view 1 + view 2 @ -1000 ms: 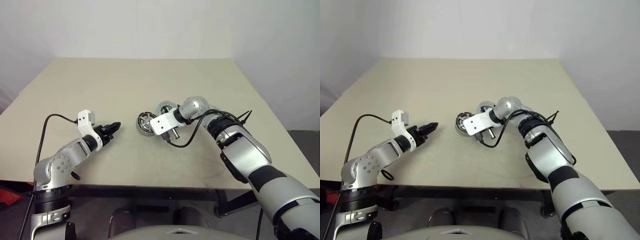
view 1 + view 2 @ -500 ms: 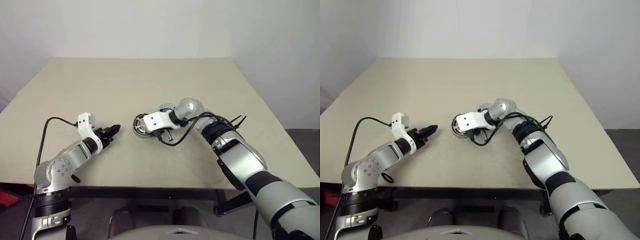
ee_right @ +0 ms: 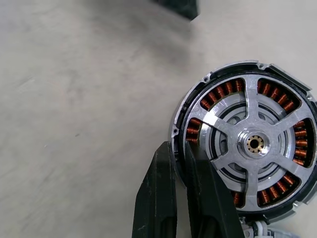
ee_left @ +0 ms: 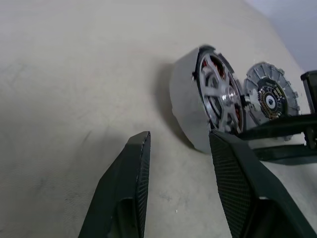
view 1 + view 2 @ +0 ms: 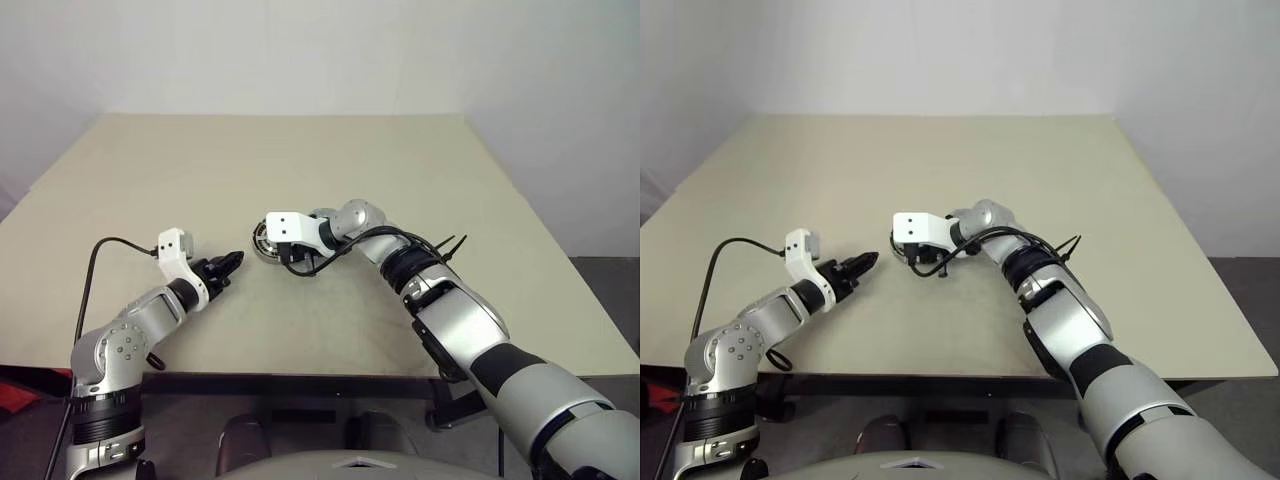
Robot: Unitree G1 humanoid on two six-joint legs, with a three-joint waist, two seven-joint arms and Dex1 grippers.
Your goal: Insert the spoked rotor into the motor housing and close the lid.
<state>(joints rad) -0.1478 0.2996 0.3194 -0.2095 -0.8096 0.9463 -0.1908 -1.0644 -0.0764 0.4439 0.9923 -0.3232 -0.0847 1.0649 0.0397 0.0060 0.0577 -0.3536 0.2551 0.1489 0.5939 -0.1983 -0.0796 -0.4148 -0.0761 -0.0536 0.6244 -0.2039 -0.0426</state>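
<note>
Broad beige table, bare apart from the work near its front middle. Motor housing lying on its base there, open face turned up, spoked rotor already seated inside among the copper windings. Lid — a flat grey disc — lying just behind the housing in the left wrist view, still off.

Right gripper clamped on the housing's rim, fingers pinched almost together over the thin wall. Left gripper hovering low just beside the housing, fingers apart, holding nothing.

Step in hand, by the look of it: steadying and turning the housing so the lid can go on. To do that well: keep the rim pinch firm yet square, since a thin edge slips easily; keep the housing flat, open face up, while reaching for the lid; bring the left gripper in to brace the outer wall rather than the spokes; line the lid up centred over the hub — then press evenly to avoid cocking it.

No readable brand, label or writing on any part.
</note>
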